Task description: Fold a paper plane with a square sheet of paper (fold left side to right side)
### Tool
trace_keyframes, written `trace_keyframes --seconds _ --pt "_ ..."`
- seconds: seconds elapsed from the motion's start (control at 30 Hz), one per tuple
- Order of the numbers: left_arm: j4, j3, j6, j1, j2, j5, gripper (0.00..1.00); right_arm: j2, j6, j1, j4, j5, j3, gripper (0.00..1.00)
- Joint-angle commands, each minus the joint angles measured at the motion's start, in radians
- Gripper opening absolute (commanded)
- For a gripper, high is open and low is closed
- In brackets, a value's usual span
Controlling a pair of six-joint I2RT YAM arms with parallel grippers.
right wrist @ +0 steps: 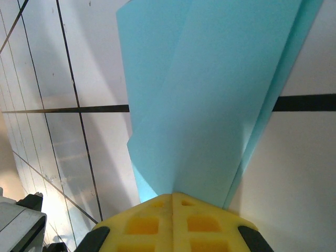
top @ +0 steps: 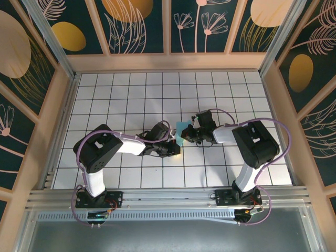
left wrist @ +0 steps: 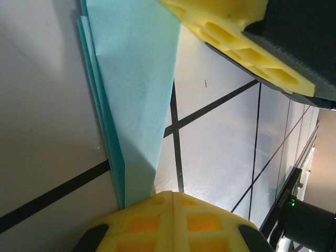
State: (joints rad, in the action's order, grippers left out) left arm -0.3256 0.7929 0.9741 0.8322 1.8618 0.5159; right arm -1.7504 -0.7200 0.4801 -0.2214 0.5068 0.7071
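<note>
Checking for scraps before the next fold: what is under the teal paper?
White gridded table shows around the teal paper, no scraps beside it. The patch directly beneath is covered and cannot be checked.

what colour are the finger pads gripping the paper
Bright yellow pads, best in the right wrist view, pinching the thin teal-blue folded paper.

Robot lab booth (gridded table (top: 131, 89), patterned walls (top: 136, 26), aluminium rails (top: 168, 197)).

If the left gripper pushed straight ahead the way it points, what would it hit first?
Probably the table top, just beneath the folded teal paper the left gripper pinches; depth unclear.
</note>
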Motion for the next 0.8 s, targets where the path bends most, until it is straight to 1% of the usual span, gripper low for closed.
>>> trace_keyframes --seconds 0.0,0.2,0.5,0.63,0.73,0.77 --pt "0.011 -0.011 0.015 0.018 0.012 0.017 0.01 -0.070 0.015 0.014 0.123 -0.074 -0.026 0.00" --pt "0.002 -0.011 0.026 0.036 0.016 0.014 0.00 -0.070 0.016 0.014 0.125 -0.074 -0.026 0.00" --pt "0.044 -0.036 0.022 0.055 -0.023 -0.016 0.00 -0.078 0.016 0.016 0.127 -0.074 -0.021 0.00" --pt "0.042 -0.035 0.025 0.048 -0.096 -0.024 0.00 -0.076 0.017 0.015 0.129 -0.074 -0.018 0.00" --pt "0.048 -0.026 0.025 0.024 -0.142 -0.018 0.00 -0.078 0.018 0.016 0.129 -0.074 -0.018 0.00" --pt "0.052 -0.021 0.022 0.011 -0.182 -0.015 0.00 -0.077 0.018 0.016 0.130 -0.074 -0.018 0.00"
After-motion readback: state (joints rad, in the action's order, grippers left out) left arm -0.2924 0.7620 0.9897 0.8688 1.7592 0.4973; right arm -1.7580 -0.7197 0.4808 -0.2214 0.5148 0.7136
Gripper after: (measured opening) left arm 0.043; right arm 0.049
